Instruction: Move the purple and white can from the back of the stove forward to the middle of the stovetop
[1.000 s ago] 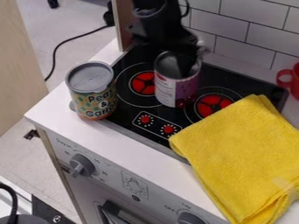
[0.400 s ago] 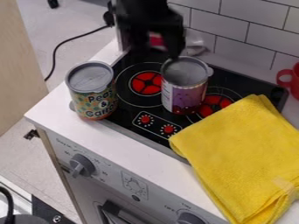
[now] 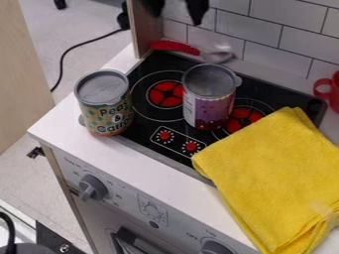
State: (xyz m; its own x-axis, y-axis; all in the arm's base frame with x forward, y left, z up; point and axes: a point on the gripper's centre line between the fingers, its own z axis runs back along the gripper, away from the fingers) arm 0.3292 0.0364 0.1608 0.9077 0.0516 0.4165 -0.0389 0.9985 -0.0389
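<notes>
Standing upright on the black cooktop (image 3: pixel 159 60), the purple can (image 3: pixel 209 101) has a grey top and pale side label. Left of it stands a patterned can (image 3: pixel 106 106); behind lies a red-handled utensil (image 3: pixel 173 46); rightward, a yellow cloth (image 3: pixel 271 173). High by the tiles (image 3: pixel 246 27), the end effector (image 3: pixel 176 7) hangs released, its fingers apart.

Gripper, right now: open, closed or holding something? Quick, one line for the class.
Gripper: open, jaws apart with nothing between them, at the top edge of the view.
</notes>
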